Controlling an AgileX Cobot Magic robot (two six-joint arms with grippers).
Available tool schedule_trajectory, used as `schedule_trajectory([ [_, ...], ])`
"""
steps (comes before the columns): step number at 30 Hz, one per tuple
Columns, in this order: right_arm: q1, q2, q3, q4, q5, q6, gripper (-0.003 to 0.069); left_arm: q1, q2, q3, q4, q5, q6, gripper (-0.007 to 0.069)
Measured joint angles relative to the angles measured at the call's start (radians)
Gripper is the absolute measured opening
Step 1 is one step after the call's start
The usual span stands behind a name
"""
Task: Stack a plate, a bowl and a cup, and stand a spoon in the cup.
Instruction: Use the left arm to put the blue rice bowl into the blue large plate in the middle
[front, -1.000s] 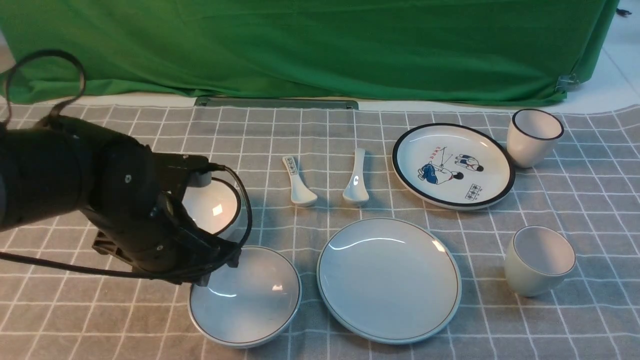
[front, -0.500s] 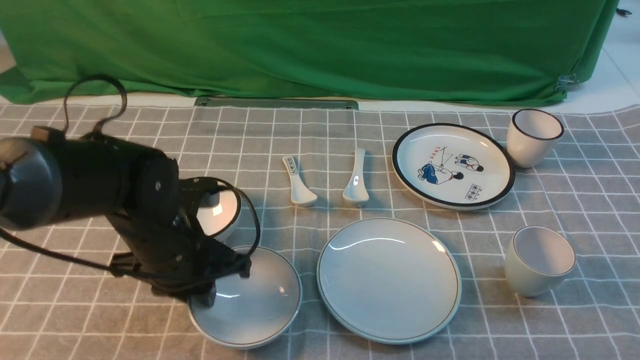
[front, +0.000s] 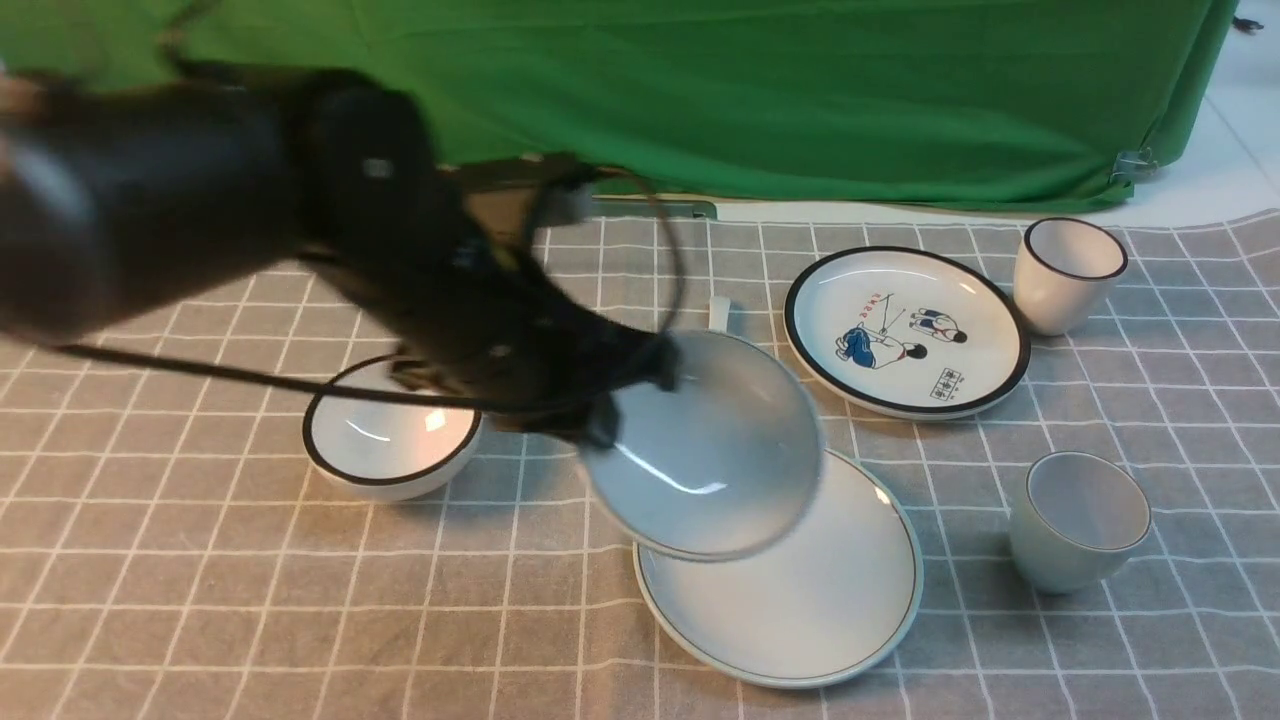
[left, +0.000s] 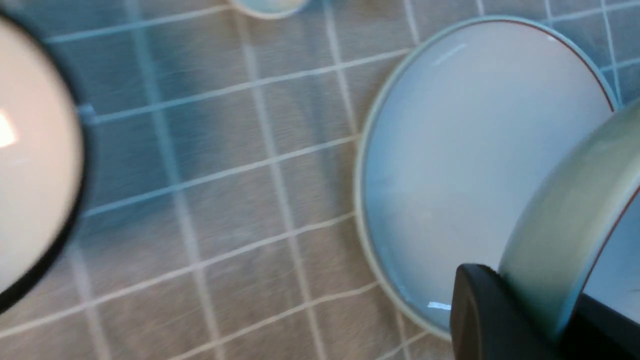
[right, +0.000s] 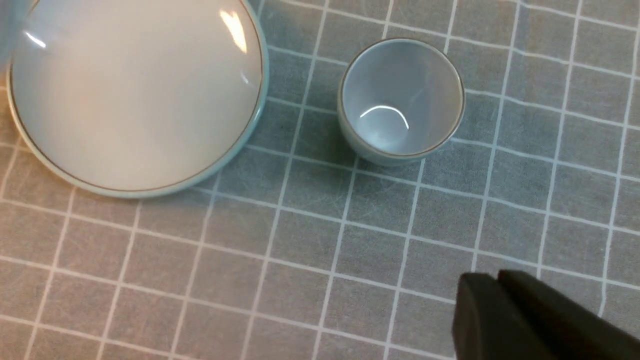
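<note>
Starting at the left, 1 black-rimmed bowl (front: 392, 430) sits on the checked cloth (front: 250, 600), partly behind the left arm. Next comes the left gripper (front: 625, 415), its fingers pinched on the near-left rim of the pale bowl (front: 715, 450), which hangs tilted in the air and overlaps the plate (front: 790, 610) in the front view. The plate lies flat on the cloth. 1 spoon handle (front: 719, 314) pokes out beyond the raised bowl. Farther right, 1 black-rimmed plate (front: 905, 330) with 2 cartoon figures lies near 1 black-rimmed cup (front: 1068, 275). Nearer the camera, the pale cup (front: 1078, 520) stands upright and empty. The right gripper (right: 500, 280), over bare cloth in its wrist view, has its fingers together, holding nothing.
</note>
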Motion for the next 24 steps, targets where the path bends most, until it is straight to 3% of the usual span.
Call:
schedule_trajectory([
  [8, 0.0, 0.0, 0.0, -0.006, 0.0, 0.0, 0.0084, -0.059, 0.257, -0.15, -0.004, 0.007, 0.001, 0.0027],
  [17, -0.003, 0.041, -0.001, -0.107, -0.001, 0.005, 0.0088, -0.06, 0.313, -0.164, -0.004, 0.0, 0.0, 0.0037],
  [24, -0.091, 0.231, -0.051, -0.112, -0.003, 0.02, 0.0097, -0.06, 0.313, -0.165, 0.003, 0.027, 0.004, 0.016],
])
